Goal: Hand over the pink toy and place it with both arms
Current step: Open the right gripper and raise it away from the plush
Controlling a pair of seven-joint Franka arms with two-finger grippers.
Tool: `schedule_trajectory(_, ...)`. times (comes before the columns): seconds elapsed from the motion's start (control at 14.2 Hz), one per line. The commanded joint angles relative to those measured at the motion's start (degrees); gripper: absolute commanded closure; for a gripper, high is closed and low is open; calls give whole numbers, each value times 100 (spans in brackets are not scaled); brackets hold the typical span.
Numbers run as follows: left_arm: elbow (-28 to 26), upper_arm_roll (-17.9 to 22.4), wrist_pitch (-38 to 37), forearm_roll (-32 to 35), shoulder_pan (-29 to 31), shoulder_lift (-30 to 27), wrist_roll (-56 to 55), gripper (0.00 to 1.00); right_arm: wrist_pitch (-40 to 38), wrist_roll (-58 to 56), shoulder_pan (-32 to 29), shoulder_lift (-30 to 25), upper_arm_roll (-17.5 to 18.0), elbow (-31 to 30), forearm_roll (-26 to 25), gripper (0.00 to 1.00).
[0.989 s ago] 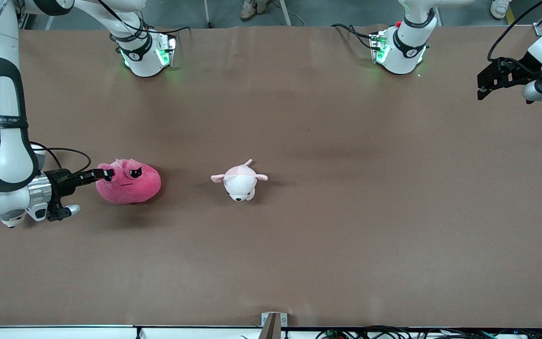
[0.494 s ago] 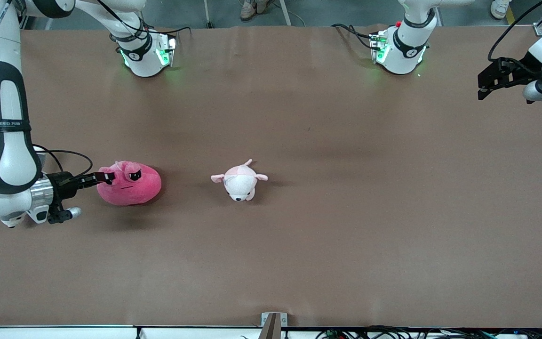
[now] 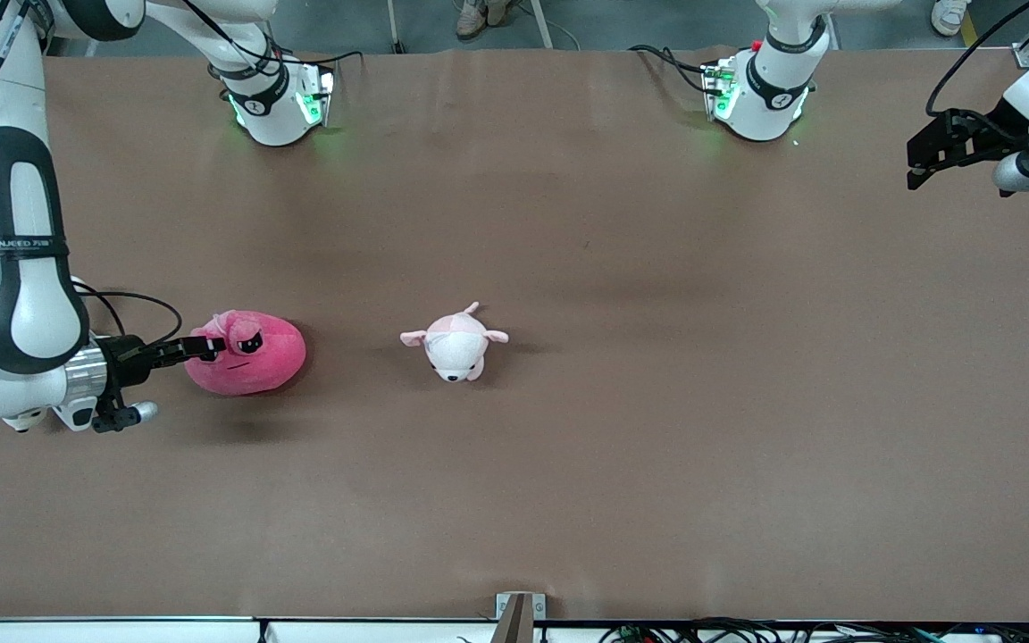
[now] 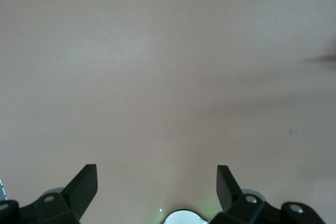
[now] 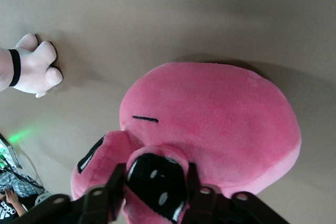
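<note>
The pink toy (image 3: 246, 353) lies on the brown surface (image 3: 657, 446) toward the right arm's end, its angry black eyes facing up. The right gripper (image 3: 202, 345) is at the toy's upper edge by the ear flaps, and its jaws are opening to let go of a fold of plush around one eye; the right wrist view shows the pink toy (image 5: 210, 129) bunched between the right gripper (image 5: 155, 182) fingers, the rest of its round body spread out on the surface. Beside the toy, toward the middle of the surface and well apart from it, lies a pale pink-and-white plush animal (image 3: 454, 342). The left gripper (image 3: 925, 161) waits over the left arm's end, well apart from both toys, jaws spread wide.
</note>
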Motion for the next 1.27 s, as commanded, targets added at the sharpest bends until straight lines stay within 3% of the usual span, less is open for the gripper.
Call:
schedule_trajectory(0.0, -46, -8, -15, -56, 17, -88, 20, 0, -23, -18, -28, 38, 48, 76, 9, 0)
schedule_trajectory(0.64, -11, 1, -243, -65, 17, -159, 73, 0, -137, 148, -72, -436, 21, 216, -25, 0)
schedule_trajectory(0.99, -20, 1, -243, -74, 26, -246, 108, 0, -962, 316, -81, -524, -14, 1182, -623, 0)
schedule_trajectory(1.2, -38, 1, -243, -74, 26, -316, 116, 0, -1008, 298, -89, -849, -145, 1342, -895, 0)
